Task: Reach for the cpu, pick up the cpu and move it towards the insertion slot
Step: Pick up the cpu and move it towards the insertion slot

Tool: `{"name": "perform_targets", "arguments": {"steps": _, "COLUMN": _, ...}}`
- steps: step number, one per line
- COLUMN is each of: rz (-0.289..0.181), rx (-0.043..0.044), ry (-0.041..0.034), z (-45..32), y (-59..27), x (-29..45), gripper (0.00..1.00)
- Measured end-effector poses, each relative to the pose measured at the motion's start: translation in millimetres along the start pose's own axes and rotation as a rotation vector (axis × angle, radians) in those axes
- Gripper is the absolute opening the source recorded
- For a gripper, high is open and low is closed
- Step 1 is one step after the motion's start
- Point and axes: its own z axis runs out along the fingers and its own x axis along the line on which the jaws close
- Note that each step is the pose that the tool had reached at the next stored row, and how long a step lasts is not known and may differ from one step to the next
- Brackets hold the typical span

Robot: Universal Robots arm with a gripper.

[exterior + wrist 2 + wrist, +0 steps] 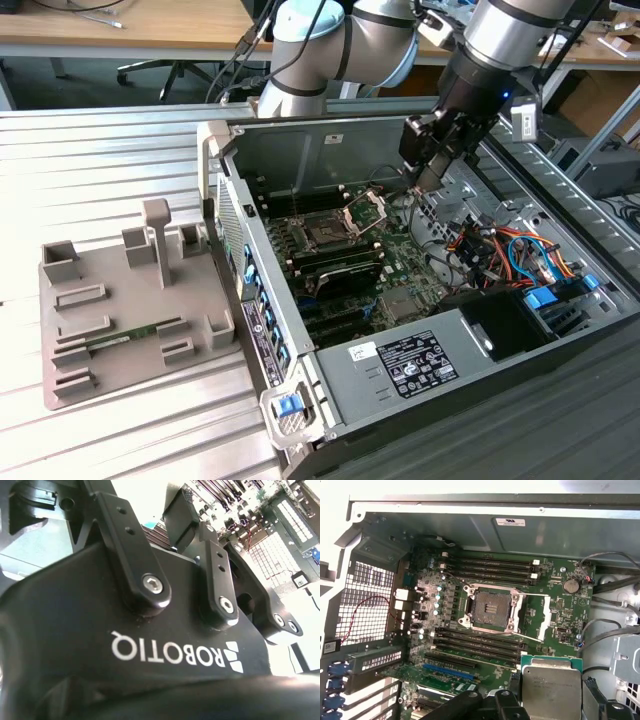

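The cpu (551, 680), a silvery square chip with a thin rim, sits between the dark fingers (515, 692) of my gripper (552, 702), which is shut on it. In the exterior view my gripper (430, 178) hangs inside the open computer case, above the motherboard. It is to the exterior view's right of the insertion slot (328, 233) and slightly behind it. The insertion slot (490, 607) is a dark square socket with its silver frame (536, 611) swung open; nothing lies in it. The second wrist view shows the gripper's black fingers (215, 575) from behind.
Long black memory slots (485, 567) flank the socket. The case walls (300, 140) ring the board, and orange and blue cables (500, 250) lie at the exterior view's right. A grey fixture tray (70, 350) holding a green memory stick (130, 337) stands outside the case.
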Motion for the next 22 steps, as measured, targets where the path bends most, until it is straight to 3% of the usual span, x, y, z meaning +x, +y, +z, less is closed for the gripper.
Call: {"name": "perform_targets", "arguments": {"steps": 22, "rz": 0.0, "rx": -0.0001, "ry": 0.0, "z": 3.2, "y": 1.4, "x": 3.8, "gripper": 0.55}}
